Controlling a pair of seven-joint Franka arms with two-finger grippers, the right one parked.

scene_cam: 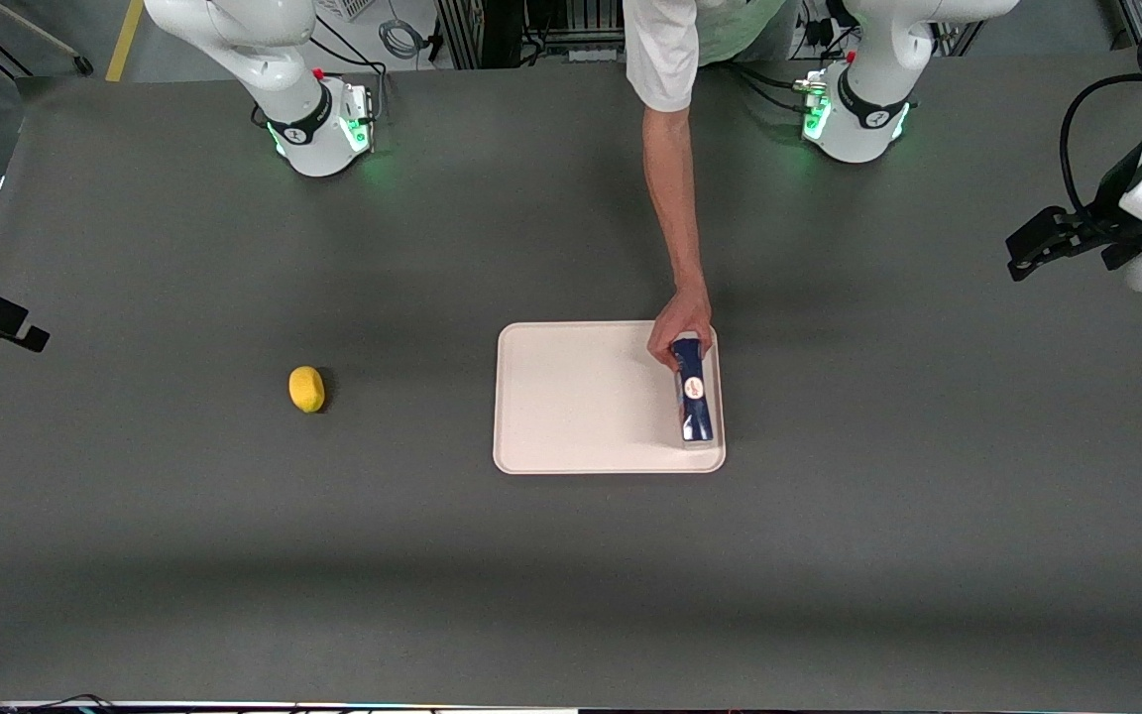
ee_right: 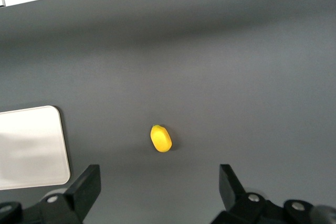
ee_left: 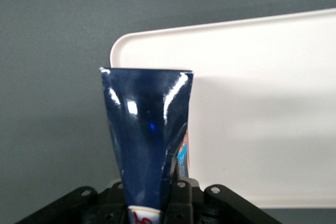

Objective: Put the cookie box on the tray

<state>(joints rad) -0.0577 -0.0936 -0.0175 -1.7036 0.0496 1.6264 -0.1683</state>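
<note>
Navy cookie box (scene_cam: 695, 399) in hand (scene_cam: 678, 325); tool (scene_cam: 1032, 246) apart.

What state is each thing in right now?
cookie box: held up above the tray, over its rim; a person's hand grips one end.
tray: flat on the table.
yellow lemon: loose on the table, toward the parked arm's end.
pincer: off the tray, toward the working arm's end.

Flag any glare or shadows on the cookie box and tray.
Left wrist view: white glare streaks on the glossy cookie box; tray near washed out. Front view: soft shadow on the tray beside the box, by a person's hand; gripper hangs over the table's working-arm end.
</note>
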